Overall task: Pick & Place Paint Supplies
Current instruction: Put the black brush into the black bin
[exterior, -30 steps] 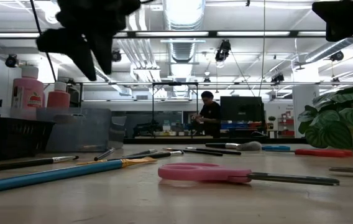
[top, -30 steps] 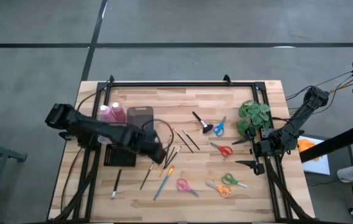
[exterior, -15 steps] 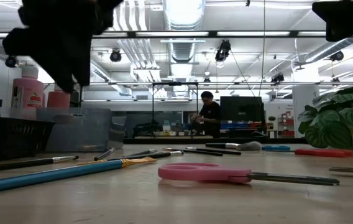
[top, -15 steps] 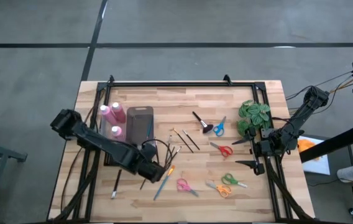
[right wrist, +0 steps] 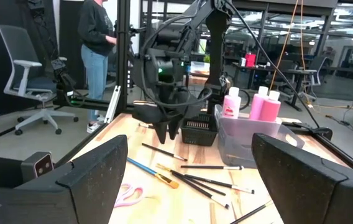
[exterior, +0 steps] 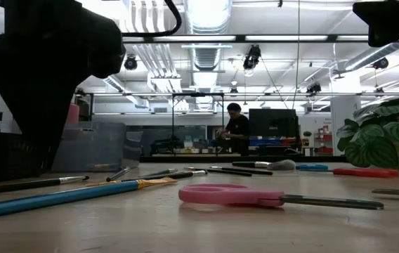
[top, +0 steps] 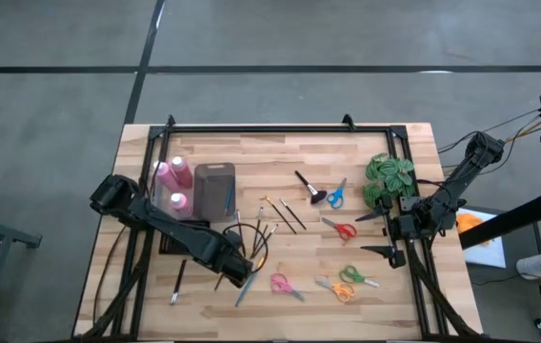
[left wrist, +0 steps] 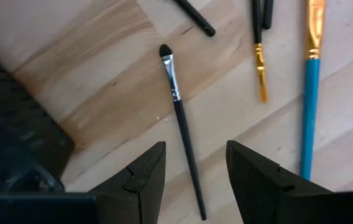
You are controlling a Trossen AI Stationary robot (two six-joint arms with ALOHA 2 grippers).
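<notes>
Pink bottles [right wrist: 251,104], labels unreadable, left tool [left wrist: 191,168] parted

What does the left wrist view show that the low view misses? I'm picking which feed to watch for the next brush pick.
Left wrist view only: the left gripper with jaws open, straddling a thin black brush, and the wood grain under it.

Low view only: pink scissors, the leafy plant, and a person in the room behind.

Both: the blue-handled brush with its orange ferrule, lying on the table.
</notes>
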